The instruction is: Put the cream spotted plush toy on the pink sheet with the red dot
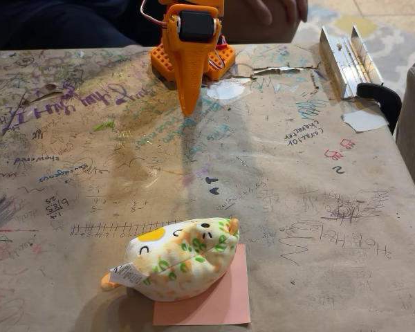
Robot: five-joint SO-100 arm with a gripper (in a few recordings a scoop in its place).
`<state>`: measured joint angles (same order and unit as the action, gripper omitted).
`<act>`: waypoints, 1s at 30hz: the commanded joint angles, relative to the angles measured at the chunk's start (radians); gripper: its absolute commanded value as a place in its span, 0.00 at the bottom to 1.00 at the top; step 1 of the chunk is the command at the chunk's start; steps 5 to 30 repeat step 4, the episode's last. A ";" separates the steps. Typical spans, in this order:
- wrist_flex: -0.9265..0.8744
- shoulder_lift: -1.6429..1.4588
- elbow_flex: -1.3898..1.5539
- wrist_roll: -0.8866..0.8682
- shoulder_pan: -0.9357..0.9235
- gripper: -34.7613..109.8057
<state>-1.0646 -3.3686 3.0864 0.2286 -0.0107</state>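
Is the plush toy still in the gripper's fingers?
No: the cream spotted plush toy lies partly on the pink sheet, while the orange gripper hangs far back near the arm's base.

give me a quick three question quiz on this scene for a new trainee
1. True or false: the cream spotted plush toy lies partly on the pink sheet.
2. Multiple choice: where is the orange tool in the fixed view? A) clamped on the plush B) at the far side of the table, apart from the plush C) resting on the sheet
3. Short answer: what covers the table's paper surface?

Key: 1 true; 2 B; 3 handwritten scribbles and drawings in pen.
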 commanded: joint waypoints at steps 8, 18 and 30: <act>0.006 -0.003 -0.005 0.003 -0.014 0.24; 0.006 -0.003 -0.005 0.003 -0.014 0.24; 0.006 -0.003 -0.005 0.003 -0.014 0.24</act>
